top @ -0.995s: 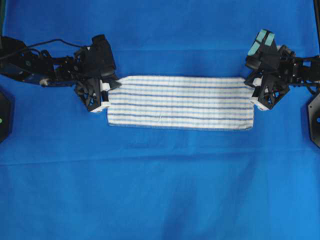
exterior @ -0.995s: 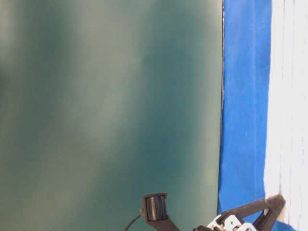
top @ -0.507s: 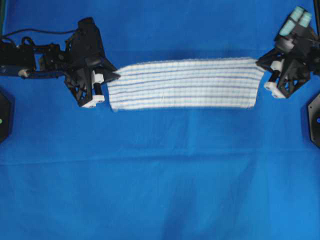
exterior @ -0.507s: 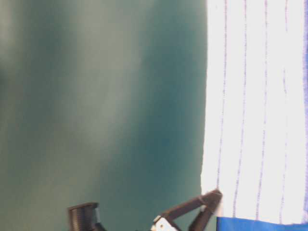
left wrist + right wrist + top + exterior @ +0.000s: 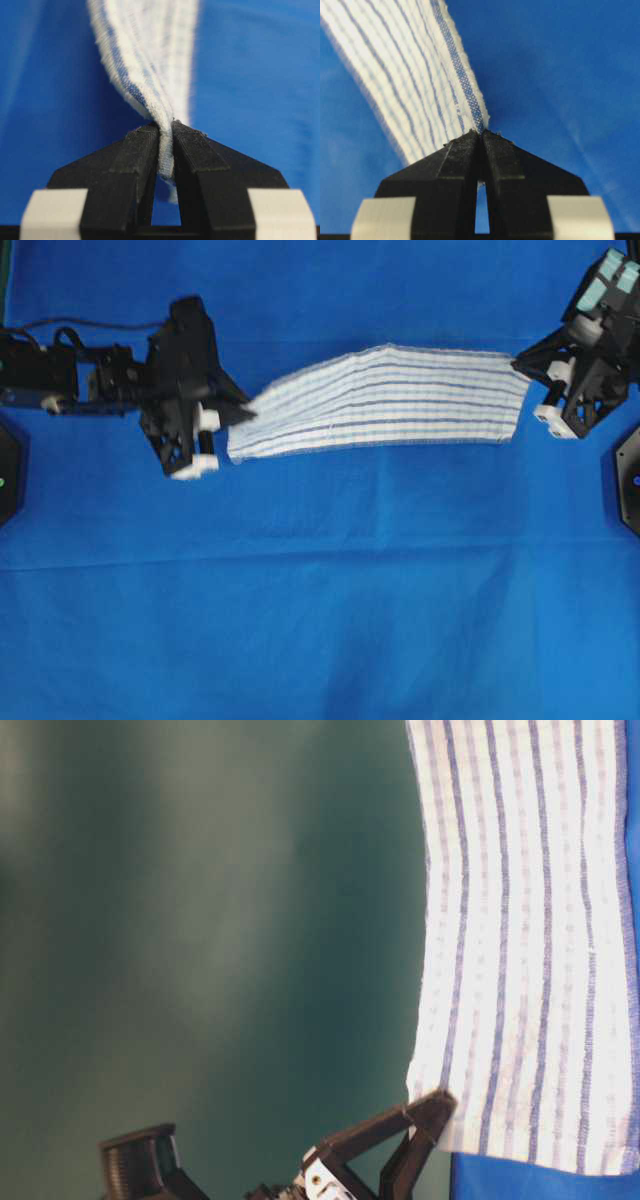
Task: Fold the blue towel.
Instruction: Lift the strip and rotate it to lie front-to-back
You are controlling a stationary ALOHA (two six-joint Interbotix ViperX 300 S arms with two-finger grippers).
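Note:
The blue towel (image 5: 385,400), white with thin blue stripes, hangs lifted off the table and stretched between both grippers, folded into a long band. My left gripper (image 5: 243,412) is shut on its left end; in the left wrist view the black fingers (image 5: 137,155) pinch the bunched edge of the towel (image 5: 150,60). My right gripper (image 5: 520,368) is shut on the right end; the right wrist view shows the towel (image 5: 405,75) running up-left from the closed tips (image 5: 481,134). The table-level view shows the towel (image 5: 520,940) hanging beside a black gripper (image 5: 425,1115).
A large plain blue cloth (image 5: 320,620) covers the whole table. Black arm bases stand at the left edge (image 5: 8,465) and the right edge (image 5: 630,475). A dark green backdrop (image 5: 200,940) fills the table-level view.
Both grippers have lifted the towel off the table. The left end has since moved slightly right and higher, and the towel now slants, as the right end has risen toward the far side.

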